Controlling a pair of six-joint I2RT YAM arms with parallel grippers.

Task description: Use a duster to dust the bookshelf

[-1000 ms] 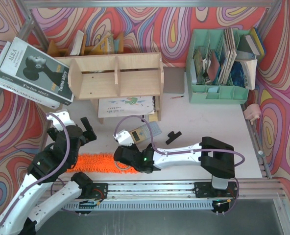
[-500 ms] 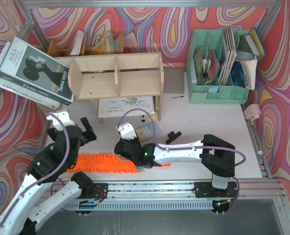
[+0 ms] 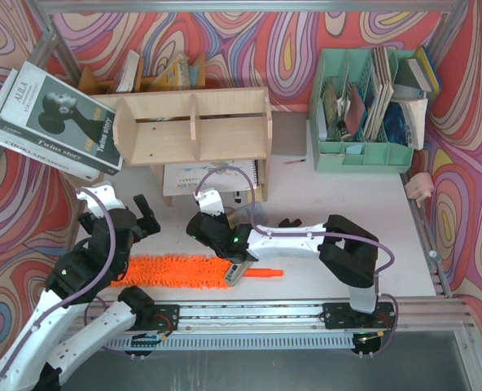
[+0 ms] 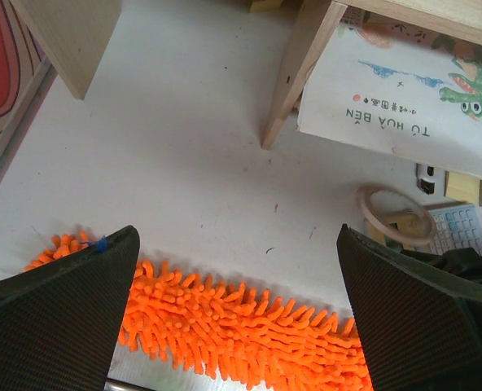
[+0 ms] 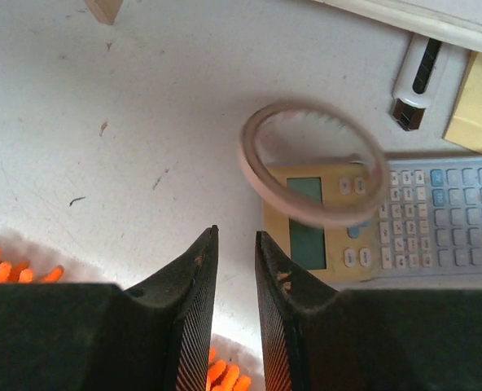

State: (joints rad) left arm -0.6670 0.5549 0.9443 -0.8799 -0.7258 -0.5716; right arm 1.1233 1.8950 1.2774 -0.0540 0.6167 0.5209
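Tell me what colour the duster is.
The duster is bright orange, handle included; top view shows it best.

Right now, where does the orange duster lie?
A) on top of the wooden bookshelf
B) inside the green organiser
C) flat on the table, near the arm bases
C: the orange chenille duster lies flat on the white table, in front of the plywood bookshelf.

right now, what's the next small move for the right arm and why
Probably shift the right gripper along the duster onto its thin handle and close there. The duster lies flat on the table, and the wrist view shows only bare table between the nearly closed fingertips, fluff nearer the palm, so no grip shows.
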